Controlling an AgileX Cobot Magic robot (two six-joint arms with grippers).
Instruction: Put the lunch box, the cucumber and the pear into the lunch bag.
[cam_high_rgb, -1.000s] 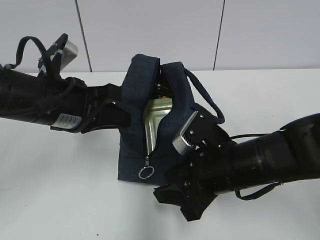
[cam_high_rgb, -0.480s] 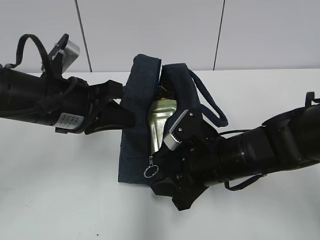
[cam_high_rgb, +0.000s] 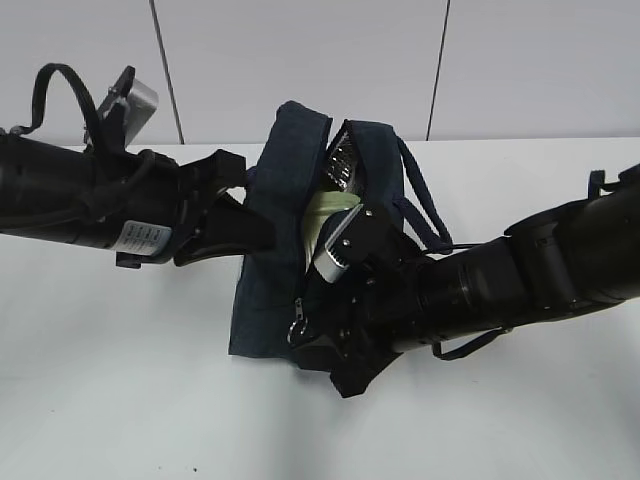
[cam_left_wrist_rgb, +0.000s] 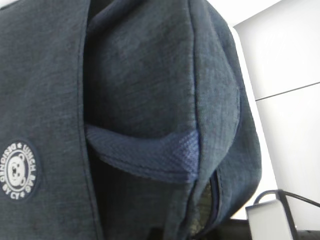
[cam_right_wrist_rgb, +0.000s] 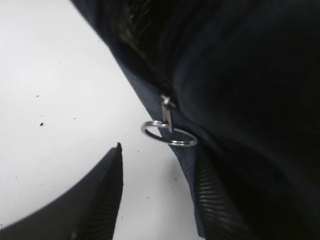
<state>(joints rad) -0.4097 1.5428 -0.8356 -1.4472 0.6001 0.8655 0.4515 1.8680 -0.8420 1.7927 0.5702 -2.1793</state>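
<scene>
The right arm has pushed further left over the past second, and its right end effector (cam_right_wrist_rgb: 155, 195) now sits against the near end of the lunch bag (cam_high_rgb: 270, 210), which has shifted and tipped right at the top, its silvery lining (cam_high_rgb: 322, 215) more exposed than before. One lunch bag stands on the white tabletop (cam_high_rgb: 120, 400), flanked by two arms; one silver ring pull (cam_right_wrist_rgb: 169, 135) hangs from one zipper at the bag's near edge. The right end effector's fingers (cam_right_wrist_rgb: 102, 195) are spread about halfway, holding nothing, one finger over bare tabletop and the other against the navy fabric, with the ring just ahead between them. The left end effector (cam_high_rgb: 262, 232) is pressed together at the bag's left wall; whether it pinches the fabric cannot be told. In the left wrist view, navy cloth, a padded handle (cam_left_wrist_rgb: 150, 155) and a round bear badge (cam_left_wrist_rgb: 17, 170) fill the picture.
</scene>
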